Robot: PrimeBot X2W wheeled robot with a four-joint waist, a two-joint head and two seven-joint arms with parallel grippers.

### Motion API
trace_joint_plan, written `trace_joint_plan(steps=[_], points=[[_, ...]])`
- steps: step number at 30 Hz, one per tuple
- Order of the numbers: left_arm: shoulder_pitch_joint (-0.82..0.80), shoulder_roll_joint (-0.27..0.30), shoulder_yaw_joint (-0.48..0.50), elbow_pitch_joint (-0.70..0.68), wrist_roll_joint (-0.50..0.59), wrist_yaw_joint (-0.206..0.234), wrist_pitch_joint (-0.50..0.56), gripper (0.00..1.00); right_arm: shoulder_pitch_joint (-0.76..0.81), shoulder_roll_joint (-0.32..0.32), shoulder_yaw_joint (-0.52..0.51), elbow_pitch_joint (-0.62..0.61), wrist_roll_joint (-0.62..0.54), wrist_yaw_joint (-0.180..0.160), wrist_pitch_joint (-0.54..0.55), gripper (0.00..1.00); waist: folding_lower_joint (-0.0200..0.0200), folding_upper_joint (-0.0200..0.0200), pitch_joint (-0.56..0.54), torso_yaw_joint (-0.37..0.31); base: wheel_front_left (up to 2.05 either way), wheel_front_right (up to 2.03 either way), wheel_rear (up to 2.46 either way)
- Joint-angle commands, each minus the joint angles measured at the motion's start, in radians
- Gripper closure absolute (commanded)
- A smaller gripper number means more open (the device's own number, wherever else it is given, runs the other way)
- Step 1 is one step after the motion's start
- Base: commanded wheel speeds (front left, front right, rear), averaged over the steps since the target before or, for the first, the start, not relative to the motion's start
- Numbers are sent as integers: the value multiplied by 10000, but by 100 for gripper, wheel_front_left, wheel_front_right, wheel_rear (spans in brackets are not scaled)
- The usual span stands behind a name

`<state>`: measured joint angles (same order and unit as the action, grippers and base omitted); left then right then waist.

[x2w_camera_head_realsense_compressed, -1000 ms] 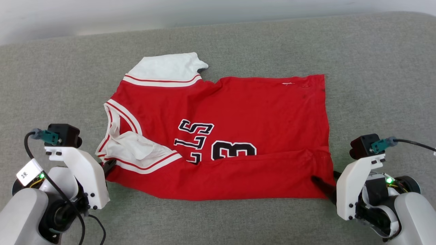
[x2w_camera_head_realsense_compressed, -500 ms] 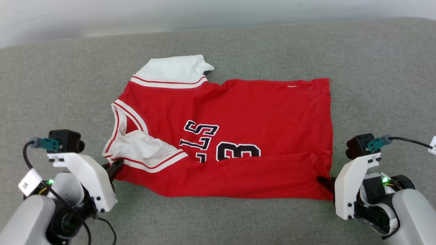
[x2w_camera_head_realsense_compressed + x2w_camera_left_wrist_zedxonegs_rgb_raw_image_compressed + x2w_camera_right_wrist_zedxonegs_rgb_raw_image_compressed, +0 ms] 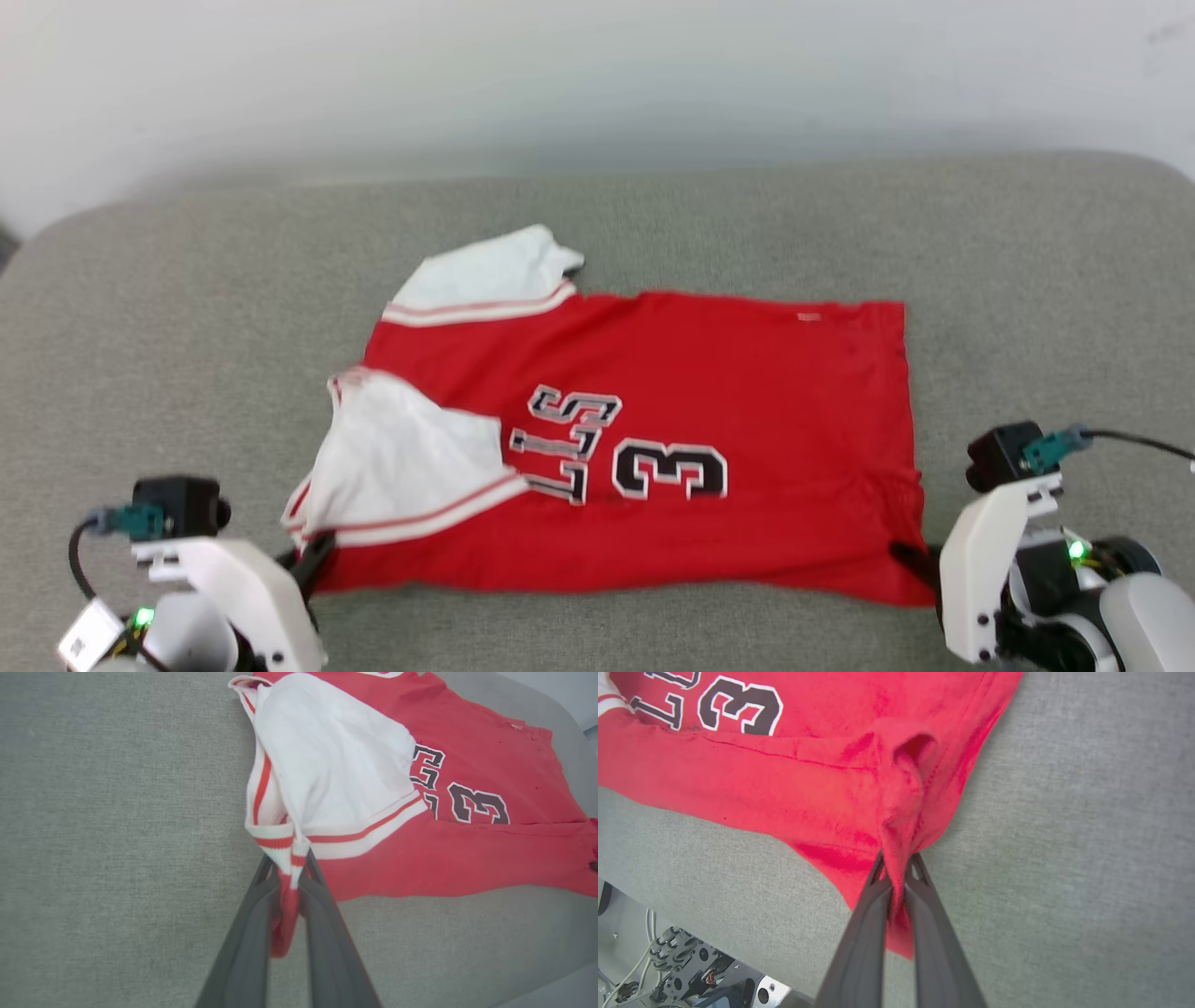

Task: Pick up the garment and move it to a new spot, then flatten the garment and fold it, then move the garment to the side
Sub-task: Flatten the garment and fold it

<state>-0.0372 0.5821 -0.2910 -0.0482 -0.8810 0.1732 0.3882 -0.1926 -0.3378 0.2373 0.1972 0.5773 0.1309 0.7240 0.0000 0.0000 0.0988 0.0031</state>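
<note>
Jaws on garment (image 3: 728, 392) corners, grey surface (image 3: 187, 308) around

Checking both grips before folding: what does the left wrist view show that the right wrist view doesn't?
Left wrist view: the left tool shut on the white striped sleeve. Right wrist view: the right tool shut on a bunched red corner, and cables below the cushion's edge. Both: the red jersey, its number 3, the grey cushion.

Left hand (image 3: 320, 549) low left, right hand (image 3: 904, 554) low right, fingers (image 3: 252, 933) pinched on the garment (image 3: 747, 392), tips apparently angled inward.
</note>
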Motion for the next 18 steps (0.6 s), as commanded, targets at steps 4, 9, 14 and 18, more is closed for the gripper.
trace_joint_plan(steps=[4,9,14,18], points=[[915,137,76,-287,7,371,-12,100,737,-113,-225,-236,24,-4,141,100,0,0,-744,205,0,0,0],[1891,204,161,-400,-204,675,41,100,1609,13,-631,-631,-63,-4,445,100,0,0,-1083,242,0,0,0],[2329,-172,-7,-124,-557,606,101,100,2180,235,-738,-857,-200,-4,492,100,0,0,-1091,172,0,0,0],[1974,-574,-136,320,-536,443,-231,48,2362,429,-791,-703,-274,-4,-17,0,0,0,-1027,161,0,0,0]])
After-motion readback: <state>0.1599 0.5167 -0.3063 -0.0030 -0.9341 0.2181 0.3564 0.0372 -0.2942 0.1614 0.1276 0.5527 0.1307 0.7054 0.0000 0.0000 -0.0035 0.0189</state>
